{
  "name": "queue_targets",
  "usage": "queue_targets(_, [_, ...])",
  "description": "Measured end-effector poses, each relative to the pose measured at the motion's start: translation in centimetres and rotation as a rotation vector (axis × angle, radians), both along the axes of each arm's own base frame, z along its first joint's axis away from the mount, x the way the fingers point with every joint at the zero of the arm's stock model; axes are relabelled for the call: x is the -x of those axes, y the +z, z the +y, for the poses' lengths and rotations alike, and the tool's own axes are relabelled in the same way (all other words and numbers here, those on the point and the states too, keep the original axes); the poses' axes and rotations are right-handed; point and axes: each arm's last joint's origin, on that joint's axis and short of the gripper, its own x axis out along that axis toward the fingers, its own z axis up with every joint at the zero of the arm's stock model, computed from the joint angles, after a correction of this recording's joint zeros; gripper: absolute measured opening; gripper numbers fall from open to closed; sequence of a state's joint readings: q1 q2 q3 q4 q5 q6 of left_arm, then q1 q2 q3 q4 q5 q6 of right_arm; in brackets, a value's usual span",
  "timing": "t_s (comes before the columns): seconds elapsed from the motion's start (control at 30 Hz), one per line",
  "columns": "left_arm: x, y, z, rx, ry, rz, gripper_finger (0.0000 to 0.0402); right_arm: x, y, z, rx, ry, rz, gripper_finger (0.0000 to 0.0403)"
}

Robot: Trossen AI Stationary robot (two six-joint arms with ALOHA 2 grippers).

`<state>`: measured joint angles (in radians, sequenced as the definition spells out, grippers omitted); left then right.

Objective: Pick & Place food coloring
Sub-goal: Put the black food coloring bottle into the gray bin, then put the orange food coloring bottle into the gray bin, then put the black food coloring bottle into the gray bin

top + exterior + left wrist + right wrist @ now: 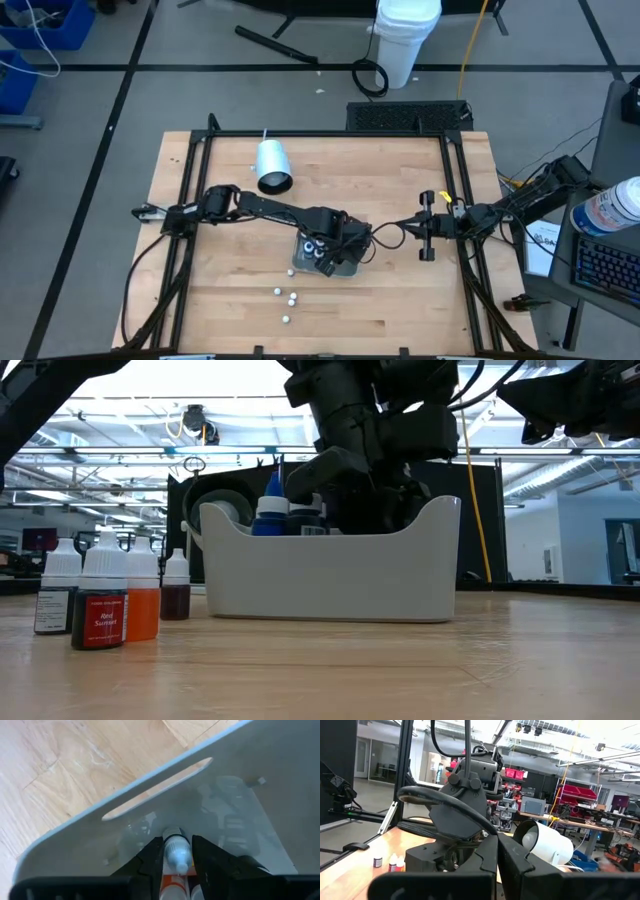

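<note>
Four food coloring bottles (pixel 103 600) stand nearest the low camera, waiting on the table (pixel 400 670). I have the left end effector (pixel 177 862) down inside the tray (pixel 330 575), fingers flanking a dark bottle (pixel 175 870), apparently loosening to release it beside others. Right end effector (pixel 428 240) clenched empty, parked clear.

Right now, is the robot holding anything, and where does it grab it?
The left gripper has a food coloring bottle between its fingers, near the white cap, over the tray.
</note>
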<state>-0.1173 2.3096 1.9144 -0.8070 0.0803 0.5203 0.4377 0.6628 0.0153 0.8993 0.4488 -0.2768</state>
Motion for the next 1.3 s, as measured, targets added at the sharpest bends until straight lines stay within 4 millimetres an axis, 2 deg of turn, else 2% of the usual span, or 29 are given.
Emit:
queue_targets(0.27, [0.0,-0.1,0.0,0.008,0.032,0.006,0.0128,0.0,-0.1,0.0,0.004,0.000,0.012,0.0000])
queue_targets(0.37, [-0.3,0.7,0.0,0.008,0.033,-0.009,0.0129,0.0,-0.1,0.0,0.004,0.000,0.012,0.0000])
queue_targets(0.57, [-0.7,5.8,-0.7,0.002,0.026,-0.051,0.0129,0.0,-0.1,0.0,0.004,0.003,0.013,0.0000])
queue_targets(0.73, [0.8,11.1,-1.1,-0.076,0.030,-0.022,0.0129,0.0,-0.1,0.0,0.004,0.004,0.013,0.0000])
queue_targets(0.9, [5.9,16.3,-0.6,-0.254,0.115,0.006,0.0129,-0.1,-0.3,0.0,0.013,0.003,0.032,0.0000])
queue_targets(1.07, [11.5,21.6,0.2,-0.182,0.308,0.029,0.0119,-0.1,-0.5,0.1,0.020,0.003,0.048,0.0000])
queue_targets(1.17, [15.2,25.2,0.3,-0.096,0.349,-0.081,0.0088,-0.1,-0.5,0.1,0.020,0.003,0.048,0.0000])
queue_targets(1.3, [20.7,28.0,0.2,-0.058,0.355,-0.159,0.0023,-0.1,-0.5,0.1,-0.003,0.007,0.052,0.0000])
